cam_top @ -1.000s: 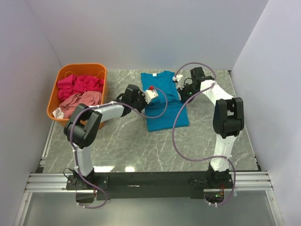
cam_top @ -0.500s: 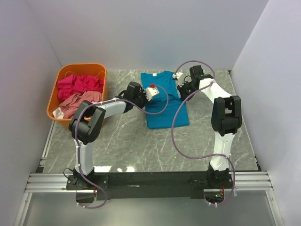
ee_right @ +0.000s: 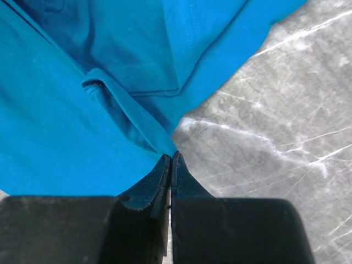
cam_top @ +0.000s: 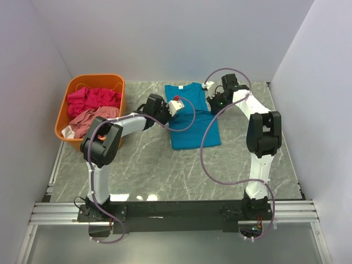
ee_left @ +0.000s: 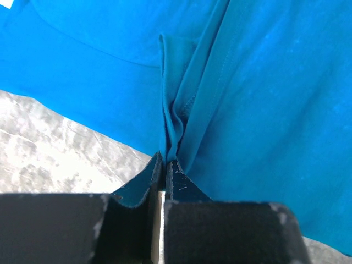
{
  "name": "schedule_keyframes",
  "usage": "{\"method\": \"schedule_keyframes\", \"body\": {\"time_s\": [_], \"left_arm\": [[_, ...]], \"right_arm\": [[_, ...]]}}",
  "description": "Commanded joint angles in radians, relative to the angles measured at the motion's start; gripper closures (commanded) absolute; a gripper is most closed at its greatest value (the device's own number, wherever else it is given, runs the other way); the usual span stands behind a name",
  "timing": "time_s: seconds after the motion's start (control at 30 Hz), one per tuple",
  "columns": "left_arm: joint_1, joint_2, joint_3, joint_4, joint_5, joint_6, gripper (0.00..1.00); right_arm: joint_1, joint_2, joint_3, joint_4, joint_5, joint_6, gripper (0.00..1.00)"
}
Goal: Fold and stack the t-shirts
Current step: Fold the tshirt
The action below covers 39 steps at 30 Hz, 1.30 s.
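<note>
The two arms rise from the near edge of the grey marbled tabletop [cam_top: 165,170], and both reach toward its far middle.

The teal t-shirt [cam_top: 195,129] lies flat there. Its near hem sits about midway across the tabletop and its far end is close to the far edge. It is well apart from the basket.

The left hand [cam_top: 179,108] is at the shirt's left edge, roughly halfway along its length. In the left wrist view, its fingers [ee_left: 157,170] are pressed together on a narrow ridge of teal cloth. The cloth runs up out of the tips in a gathered fold, with smooth fabric spreading to either side and bare stone showing on the left.

A little farther back, the right hand [cam_top: 214,102] is at the shirt's right edge. In the right wrist view, its fingers [ee_right: 179,173] are closed tight. The stitched border of the shirt narrows to a point right at the tips. A small raised fold lies just beyond them, and bare stone shows on the right. The cloth looks pinched there, though only a sliver of it reaches the tips.

An orange basket [cam_top: 91,81] stands at the far left corner of the tabletop. Both of the other shirts are crumpled inside it. The salmon-pink t-shirt [cam_top: 94,118] fills the near part, and a bit of white shows at its near left corner. The magenta t-shirt [cam_top: 93,99] is heaped behind it against the far wall, touching the salmon one.
</note>
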Motion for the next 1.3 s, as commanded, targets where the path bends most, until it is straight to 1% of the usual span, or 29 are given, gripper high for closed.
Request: {"method": "schedule_keyframes", "body": {"time_s": [0.0,0.27,0.33,0.37,0.4,0.43,0.47,0.5,0.53,0.57,0.6,0.63,0.67,0.73,0.77,0.8,0.83,0.87,0.9,0.93,0.97,1.0,1.03,1.07,1.1,1.13,1.2,1.27], "left_arm": [[0.008,0.007,0.061,-0.010,0.020,0.024,1.00],[0.014,0.037,0.104,-0.030,0.008,0.033,0.99],[0.014,0.046,0.114,-0.033,-0.011,0.028,0.98],[0.013,0.047,0.120,-0.035,-0.015,0.021,0.91],[0.014,0.050,0.120,-0.030,-0.028,0.013,0.81],[0.014,0.044,0.109,-0.022,-0.050,-0.002,0.66],[0.014,0.038,0.100,0.008,-0.069,-0.010,0.21],[0.014,0.017,0.088,0.036,-0.093,-0.022,0.10],[0.014,0.000,0.060,0.062,-0.145,-0.047,0.08],[0.018,-0.020,0.042,0.132,-0.179,-0.062,0.03],[0.021,-0.066,0.025,0.170,-0.224,-0.082,0.01],[0.024,-0.092,-0.013,0.209,-0.259,-0.126,0.00],[0.030,-0.120,-0.033,0.284,-0.314,-0.143,0.01],[0.044,-0.215,-0.098,0.321,-0.313,-0.163,0.01],[0.047,-0.247,-0.121,0.330,-0.251,-0.153,0.00],[0.050,-0.310,-0.139,0.297,-0.212,-0.134,0.01],[0.048,-0.337,-0.173,0.272,-0.166,-0.086,0.01],[0.047,-0.368,-0.190,0.246,-0.091,-0.058,0.01],[0.033,-0.425,-0.207,0.173,-0.054,-0.026,0.02],[0.019,-0.456,-0.271,0.154,-0.029,0.049,0.04],[-0.028,-0.518,-0.312,0.116,-0.003,0.162,0.06],[-0.060,-0.549,-0.357,0.116,-0.006,0.163,0.06],[-0.099,-0.571,-0.447,0.099,-0.018,0.274,0.06],[-0.137,-0.591,-0.484,0.085,-0.041,0.324,0.09],[-0.204,-0.603,-0.513,0.073,-0.093,0.359,0.10],[-0.226,-0.602,-0.553,0.054,-0.115,0.375,0.11],[-0.260,-0.594,-0.586,0.060,-0.130,0.357,0.16],[-0.274,-0.583,-0.642,0.132,-0.141,0.360,0.17]], "right_arm": [[0.012,0.026,0.054,0.005,0.014,0.014,1.00],[0.016,0.049,0.082,0.005,0.026,0.031,1.00],[0.017,0.052,0.087,0.010,0.034,0.043,0.96],[0.017,0.052,0.088,0.028,0.037,0.054,0.92],[0.019,0.043,0.079,0.045,0.039,0.080,0.85],[0.017,0.034,0.071,0.068,0.058,0.101,0.72],[0.016,0.022,0.067,0.111,0.069,0.121,0.60],[0.014,0.017,0.073,0.120,0.080,0.157,0.58],[0.011,0.009,0.074,0.128,0.089,0.169,0.56],[0.008,-0.016,0.073,0.154,0.092,0.183,0.53],[0.002,-0.035,0.055,0.174,0.089,0.209,0.49],[-0.013,-0.052,0.044,0.191,0.082,0.218,0.48],[-0.023,-0.088,0.033,0.212,0.048,0.226,0.46],[-0.061,-0.132,-0.001,0.226,-0.015,0.220,0.45],[-0.076,-0.183,-0.024,0.237,-0.082,0.212,0.45],[-0.089,-0.214,-0.080,0.246,-0.142,0.171,0.45],[-0.102,-0.245,-0.115,0.251,-0.191,0.136,0.45],[-0.122,-0.306,-0.184,0.243,-0.290,0.093,0.44],[-0.127,-0.339,-0.223,0.214,-0.353,-0.079,0.43],[-0.132,-0.374,-0.269,0.131,-0.407,-0.208,0.41],[-0.133,-0.447,-0.380,0.095,-0.465,-0.466,0.35],[-0.132,-0.483,-0.440,0.047,-0.480,-0.619,0.29],[-0.130,-0.512,-0.500,-0.034,-0.478,-0.773,0.24],[-0.129,-0.562,-0.559,-0.042,-0.463,-0.891,0.18],[-0.112,-0.581,-0.650,-0.027,-0.405,-0.971,0.17],[-0.100,-0.592,-0.682,0.005,-0.377,-0.977,0.17],[-0.084,-0.601,-0.732,0.018,-0.337,-1.001,0.20],[-0.083,-0.598,-0.755,0.074,-0.328,-0.972,0.22]]}}
